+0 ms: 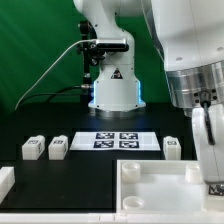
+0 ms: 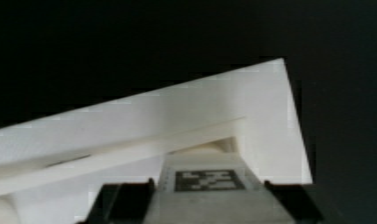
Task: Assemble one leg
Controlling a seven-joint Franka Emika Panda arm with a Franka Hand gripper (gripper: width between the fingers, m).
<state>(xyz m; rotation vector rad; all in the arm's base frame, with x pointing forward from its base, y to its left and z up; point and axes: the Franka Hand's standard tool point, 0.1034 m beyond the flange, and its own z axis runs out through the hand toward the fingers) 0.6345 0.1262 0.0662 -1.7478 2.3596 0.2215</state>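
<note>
The gripper (image 2: 199, 205) is closed on the leg (image 2: 210, 182), holding it at a corner of the tray (image 2: 149, 125), and the leg could miss its hole if it tilts.

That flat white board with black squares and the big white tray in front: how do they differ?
The marker board is thin and flat; the tray has a raised rim. The marker board carries four black tags; the tray shows none. The marker board lies further back and looks smaller; the tray runs off the picture. Both are white and lie on the black table.
</note>
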